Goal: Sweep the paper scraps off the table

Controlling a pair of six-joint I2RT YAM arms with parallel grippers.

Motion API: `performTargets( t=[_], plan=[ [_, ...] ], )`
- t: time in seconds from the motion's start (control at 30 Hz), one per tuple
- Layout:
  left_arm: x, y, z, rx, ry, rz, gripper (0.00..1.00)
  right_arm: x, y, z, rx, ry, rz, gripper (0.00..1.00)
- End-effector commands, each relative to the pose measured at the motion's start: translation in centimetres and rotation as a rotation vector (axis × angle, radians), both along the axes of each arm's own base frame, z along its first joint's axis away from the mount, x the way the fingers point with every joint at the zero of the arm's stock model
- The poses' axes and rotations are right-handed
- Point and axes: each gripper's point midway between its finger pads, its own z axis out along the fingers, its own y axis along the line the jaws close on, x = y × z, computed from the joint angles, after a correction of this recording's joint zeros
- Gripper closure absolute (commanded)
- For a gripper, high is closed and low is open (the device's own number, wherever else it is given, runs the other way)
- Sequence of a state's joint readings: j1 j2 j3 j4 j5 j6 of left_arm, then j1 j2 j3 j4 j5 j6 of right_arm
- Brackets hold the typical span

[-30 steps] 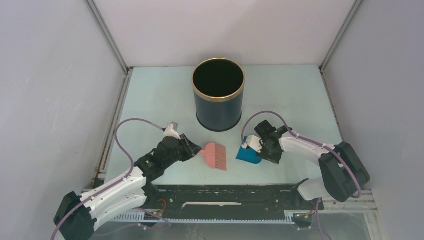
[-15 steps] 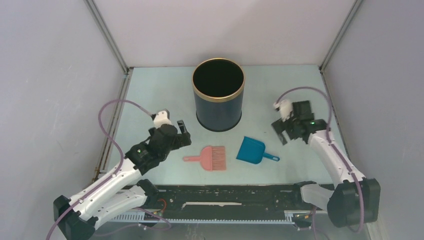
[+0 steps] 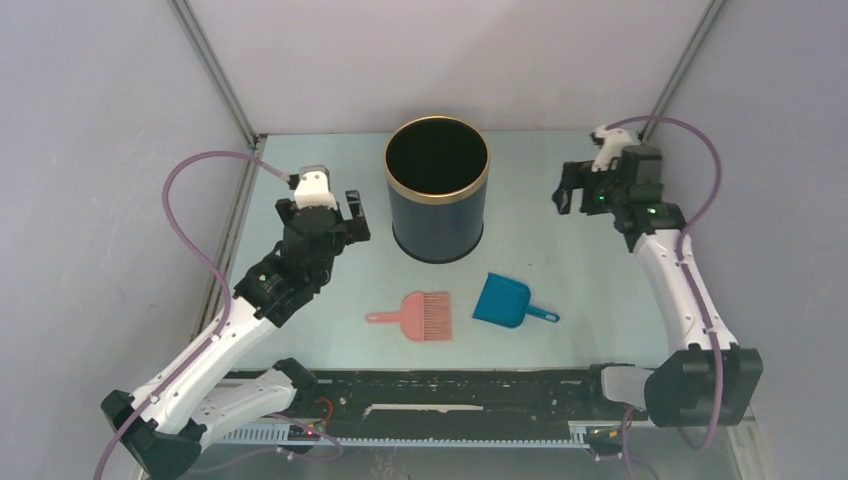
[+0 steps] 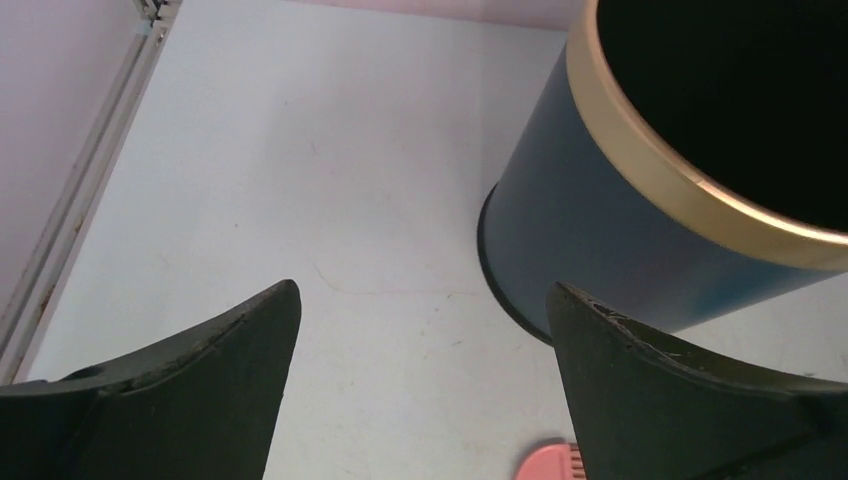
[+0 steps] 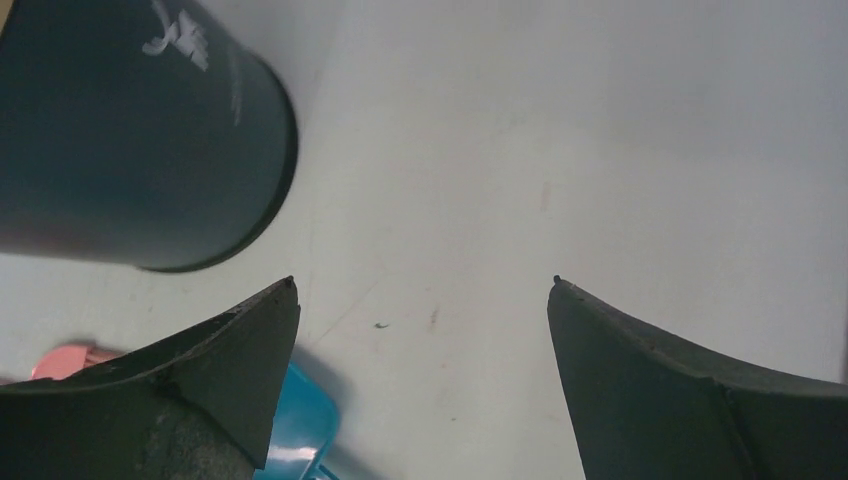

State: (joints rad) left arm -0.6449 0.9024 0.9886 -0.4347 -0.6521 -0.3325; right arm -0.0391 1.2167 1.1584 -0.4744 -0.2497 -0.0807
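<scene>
A: On the near middle of the table (image 3: 330,170): pink brush (image 3: 425,317) lying flat, handle to the left. Just right of it, blue dustpan (image 3: 500,300), handle to the right. Close together but not touching, and untouched by either claw.

B: And the paper scraps?

A: None to be seen anywhere on the pale surface. Only a tiny dark speck (image 5: 381,324) near the dustpan in the right wrist view, too small to name. Possibly inside the bin (image 3: 437,225), though too dark in there to tell.

B: Handling, if found?

A: Probably featherlight, soft, quick to skitter. No pinching them with a claw. Better to take the brush by its thin stiff handle and push gently toward the pan.

B: Farther back?

A: Left of the bin, left gripper (image 4: 422,288), fingers spread wide, holding nothing. At the far right, right gripper (image 5: 423,280), likewise spread wide and empty, well apart from both tools.
</scene>
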Motion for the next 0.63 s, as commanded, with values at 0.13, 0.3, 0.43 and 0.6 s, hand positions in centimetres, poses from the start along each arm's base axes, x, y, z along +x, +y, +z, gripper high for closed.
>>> performTargets(
  t=[0.13, 0.3, 0.43, 0.6],
  plan=[
    [0.1, 1.1, -2.6, 0.133, -0.051, -0.03, 0.0, 0.2, 3.8, -2.6, -0.076, 0.008, 0.094, 0.0],
    [0.5, 1.6, -2.7, 0.155, -0.038, -0.008, 0.0, -1.0, 5.0, -0.3, -0.029, -0.062, 0.141, 0.0],
    [0.6, 1.6, -3.1, 0.166, -0.026, -0.011, 0.0, -1.6, 4.7, 0.6, 0.001, -0.086, 0.149, 0.01],
    [0.7, 1.5, -3.2, 0.164, -0.02, -0.02, 0.01, -2.2, 4.7, 0.5, 0.069, -0.068, 0.176, 0.01]
  ],
)
